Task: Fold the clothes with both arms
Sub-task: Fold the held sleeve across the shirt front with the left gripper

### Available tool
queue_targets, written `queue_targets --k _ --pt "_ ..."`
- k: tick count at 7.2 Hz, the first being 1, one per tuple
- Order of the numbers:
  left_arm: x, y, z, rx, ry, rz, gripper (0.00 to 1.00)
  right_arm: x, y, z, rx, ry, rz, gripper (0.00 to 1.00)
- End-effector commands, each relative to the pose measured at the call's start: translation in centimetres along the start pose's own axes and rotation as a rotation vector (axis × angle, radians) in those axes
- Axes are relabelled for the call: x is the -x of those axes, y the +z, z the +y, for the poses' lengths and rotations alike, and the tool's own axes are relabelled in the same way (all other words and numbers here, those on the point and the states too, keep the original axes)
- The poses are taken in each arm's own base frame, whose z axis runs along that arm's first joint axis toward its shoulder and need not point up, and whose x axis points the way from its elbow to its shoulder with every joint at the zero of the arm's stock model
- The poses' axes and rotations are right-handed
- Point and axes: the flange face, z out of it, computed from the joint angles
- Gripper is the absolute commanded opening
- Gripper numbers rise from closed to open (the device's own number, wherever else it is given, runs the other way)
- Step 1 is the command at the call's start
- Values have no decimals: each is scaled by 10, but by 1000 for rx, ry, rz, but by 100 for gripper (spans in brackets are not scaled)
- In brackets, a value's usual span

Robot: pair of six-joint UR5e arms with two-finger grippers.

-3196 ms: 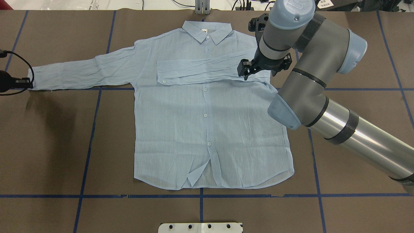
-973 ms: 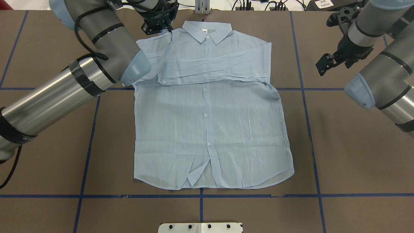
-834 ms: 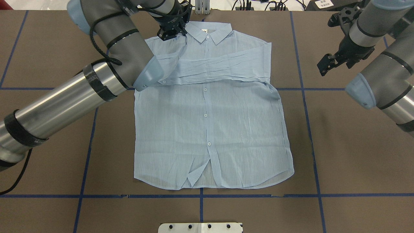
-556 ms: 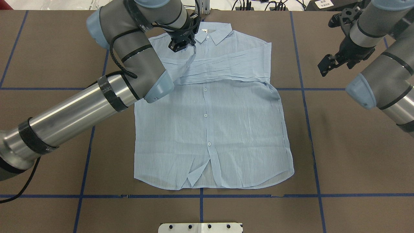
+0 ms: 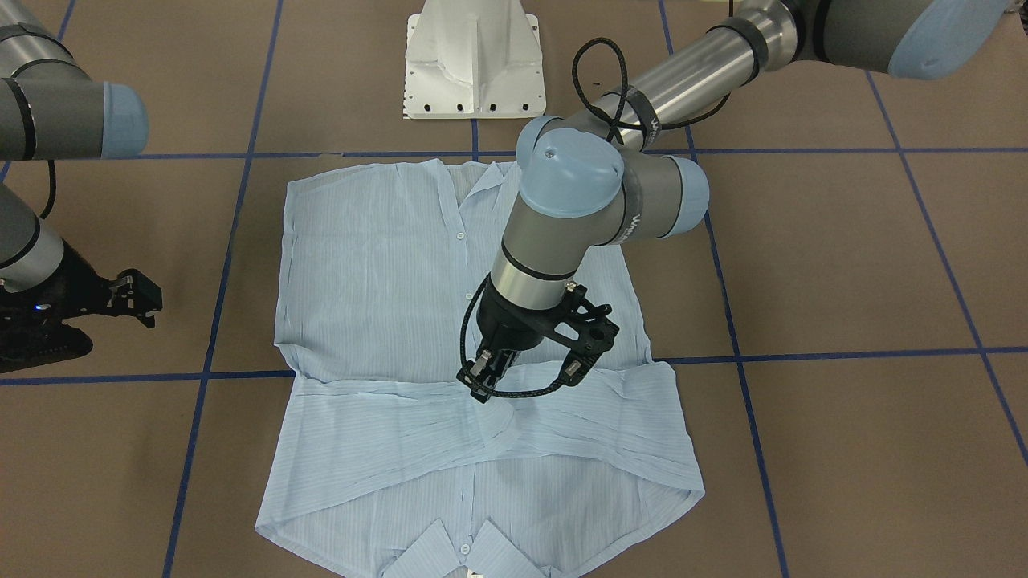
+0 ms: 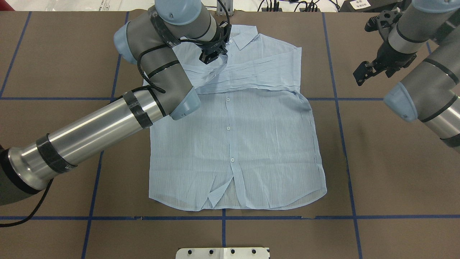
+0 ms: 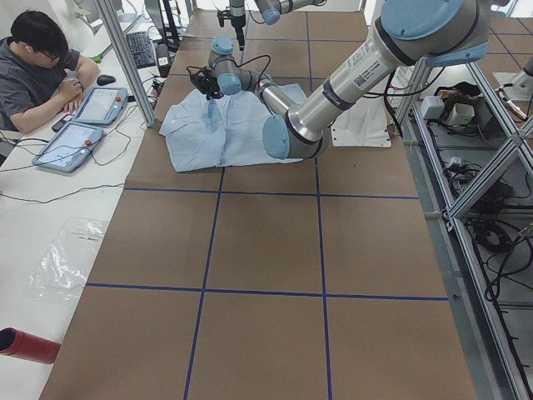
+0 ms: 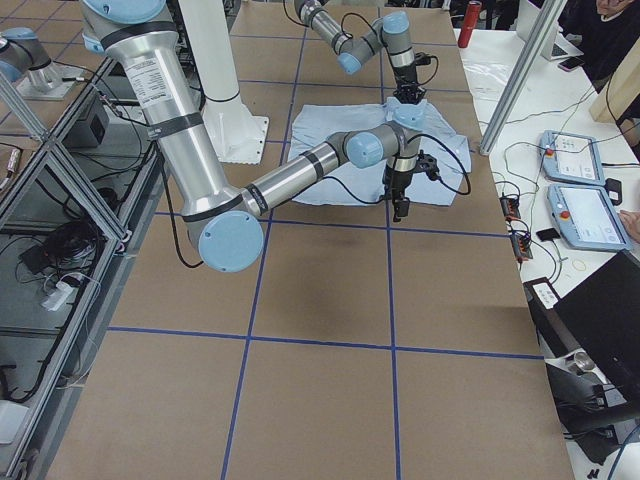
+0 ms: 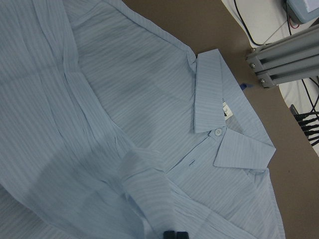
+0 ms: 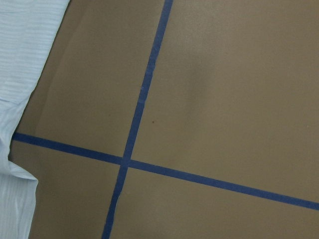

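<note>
The thin light-blue striped button-front shirt (image 6: 230, 144) lies front up at the centre of the brown paper-covered table (image 6: 377, 162), collar (image 6: 244, 34) at 12 o'clock in the overhead view and hem at 6 o'clock. The black two-finger left gripper (image 6: 212, 59) hangs well above the chest, just at 7 o'clock of the collar. Its jaws are pressed together on the left sleeve (image 6: 208, 72), which drapes from them. The black two-finger right gripper (image 6: 360, 73) hangs over bare table at 2 o'clock, well apart from the shirt, and its jaws appear spread with nothing between them.

The grey metal left arm (image 6: 107, 122) hides the left shoulder and the sleeve's root. The front-facing view cuts off the collar. The left wrist view shows the collar, with just the fingertips (image 9: 174, 234) at the bottom edge.

The right sleeve (image 6: 262, 73) lies as a crinkled band across the chest. A corner of the hem is turned up at 6 o'clock.
</note>
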Motion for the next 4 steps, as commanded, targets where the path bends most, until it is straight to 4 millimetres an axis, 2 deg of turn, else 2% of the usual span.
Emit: queue_targets --k 1,2,3,4 --pt "1 16 62 10 2 20 0 -1 3 -1 5 2 2 99" --pt "-7 24 120 8 13 44 0 -1 1 -2 3 3 2 99" --pt "-8 20 135 51 174 113 99 1 0 -2 0 4 0 99" --pt "15 28 121 55 214 115 100 4 -3 -4 -5 2 -2 100"
